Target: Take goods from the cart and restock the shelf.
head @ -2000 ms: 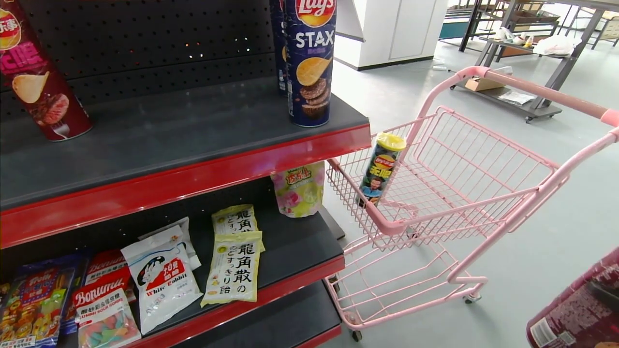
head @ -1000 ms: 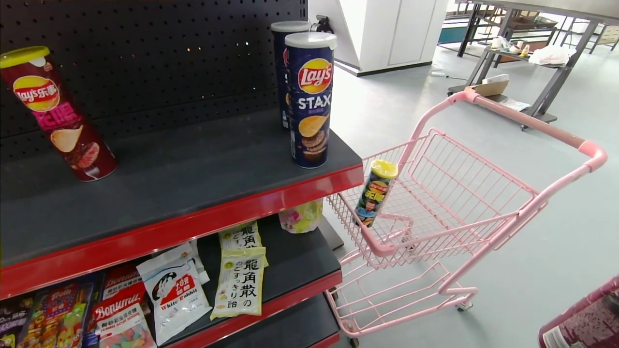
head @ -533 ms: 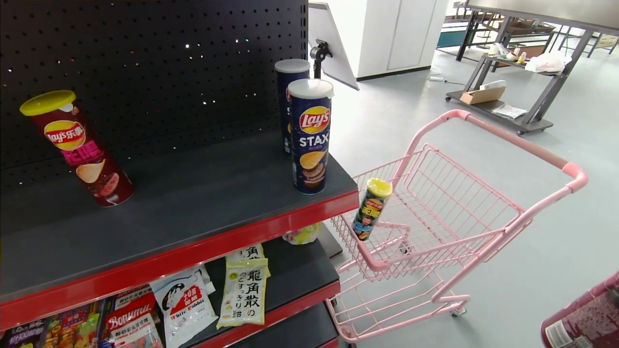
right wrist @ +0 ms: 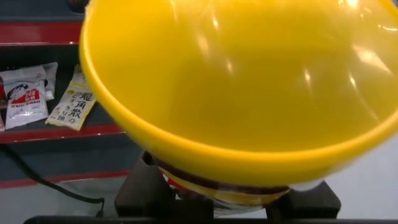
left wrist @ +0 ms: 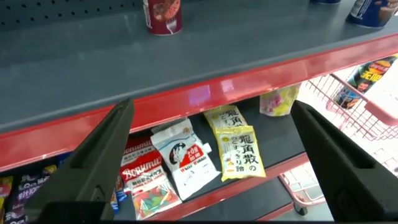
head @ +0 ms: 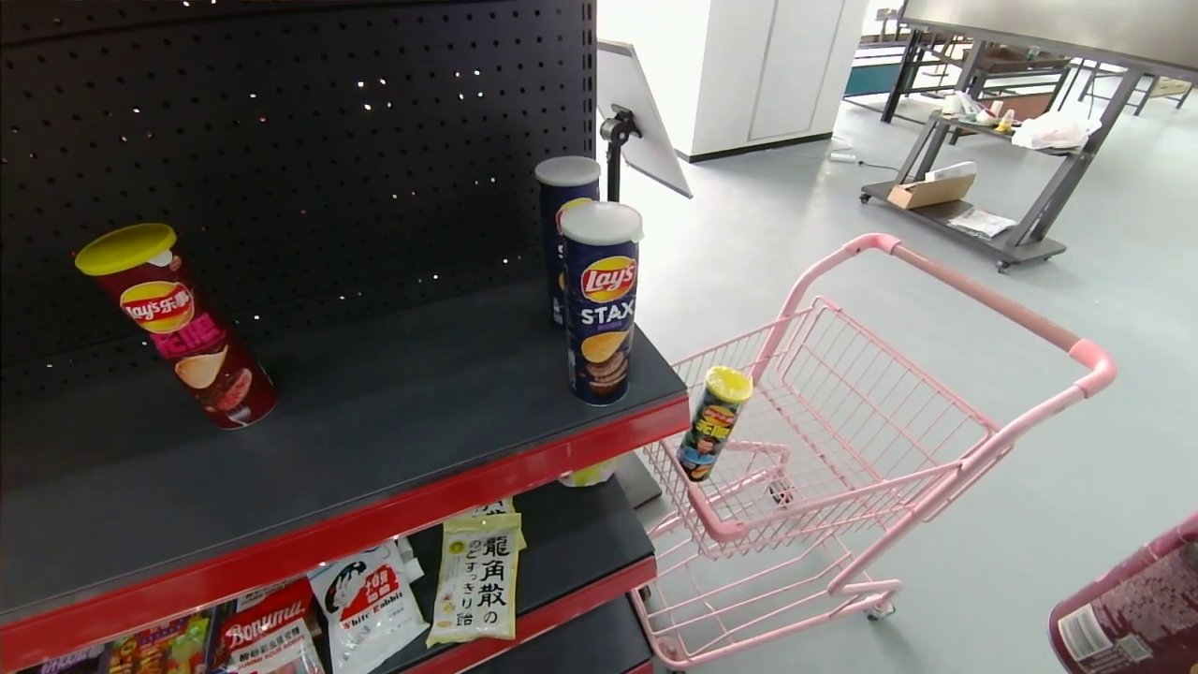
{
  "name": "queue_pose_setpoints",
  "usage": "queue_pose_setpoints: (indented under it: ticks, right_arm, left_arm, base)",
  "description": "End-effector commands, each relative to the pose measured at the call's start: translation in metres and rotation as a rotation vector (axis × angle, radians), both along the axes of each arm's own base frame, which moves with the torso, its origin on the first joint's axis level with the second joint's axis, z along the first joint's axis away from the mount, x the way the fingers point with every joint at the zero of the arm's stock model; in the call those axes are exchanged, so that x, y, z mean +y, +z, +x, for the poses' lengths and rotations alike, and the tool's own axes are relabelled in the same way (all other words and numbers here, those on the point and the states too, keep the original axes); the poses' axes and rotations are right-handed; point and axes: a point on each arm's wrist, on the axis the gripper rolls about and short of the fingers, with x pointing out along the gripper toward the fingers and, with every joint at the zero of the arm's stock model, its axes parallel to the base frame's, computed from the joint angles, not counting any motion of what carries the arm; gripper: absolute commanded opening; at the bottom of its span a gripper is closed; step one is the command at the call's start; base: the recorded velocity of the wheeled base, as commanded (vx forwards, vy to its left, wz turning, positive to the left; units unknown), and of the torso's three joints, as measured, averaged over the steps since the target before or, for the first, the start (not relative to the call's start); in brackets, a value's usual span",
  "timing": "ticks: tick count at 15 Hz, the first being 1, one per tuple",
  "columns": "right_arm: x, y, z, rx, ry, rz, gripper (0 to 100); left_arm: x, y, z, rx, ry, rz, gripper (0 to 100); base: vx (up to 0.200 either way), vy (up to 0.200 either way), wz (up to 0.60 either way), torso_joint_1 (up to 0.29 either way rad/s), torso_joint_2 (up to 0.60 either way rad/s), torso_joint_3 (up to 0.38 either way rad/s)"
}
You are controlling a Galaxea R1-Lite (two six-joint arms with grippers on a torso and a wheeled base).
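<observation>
A pink cart (head: pixel 936 468) stands to the right of the shelf (head: pixel 374 440). A small chip can with a yellow lid (head: pixel 713 426) leans in the cart's near-left corner. On the shelf's dark top board stand a red chip can (head: pixel 178 323) at the left and two blue chip cans (head: pixel 599 314) at the right end. My right gripper (right wrist: pixel 227 199) is shut on a maroon chip can (head: pixel 1132 608) at the lower right, its yellow lid (right wrist: pixel 249 81) close to the wrist camera. My left gripper (left wrist: pixel 214 168) is open, in front of the shelf's red edge (left wrist: pixel 205 93), with nothing in it.
Snack bags (head: pixel 473 580) lie on the lower shelf board. A black pegboard (head: pixel 281 140) backs the shelf. A tilted sign board on a stand (head: pixel 641 117) is behind the shelf's end. A metal rack (head: pixel 973 215) stands far right on the grey floor.
The whole head view has shifted downward as the camera rose, bringing the cans' lids and the pegboard into view. The maroon can stays at the lower right corner.
</observation>
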Motion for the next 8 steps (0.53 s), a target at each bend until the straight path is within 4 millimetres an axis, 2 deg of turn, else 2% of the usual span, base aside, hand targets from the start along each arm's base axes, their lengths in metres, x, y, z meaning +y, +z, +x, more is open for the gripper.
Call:
queue_pose_setpoints:
  ticks: [1, 2, 8]
  right_arm:
    - [0.0003, 0.0015, 0.0023, 0.006, 0.001, -0.001, 0]
    - [0.0003, 0.0015, 0.0023, 0.006, 0.002, -0.001, 0]
    - [-0.0002, -0.0059, -0.0019, 0.009, -0.001, -0.002, 0]
  left_arm:
    - [0.0, 0.0, 0.0001, 0.001, 0.001, 0.0, 100]
    - [0.0, 0.0, 0.0001, 0.001, 0.001, 0.0, 100]
    - [0.0, 0.0, 0.0001, 0.001, 0.001, 0.0, 100]
  base:
    - [0.0, 0.0, 0.0, 0.154, -0.36, -0.212]
    - [0.0, 0.0, 0.0, 0.144, -0.36, -0.203]
    - [0.0, 0.0, 0.6, 0.025, -0.05, -0.029]
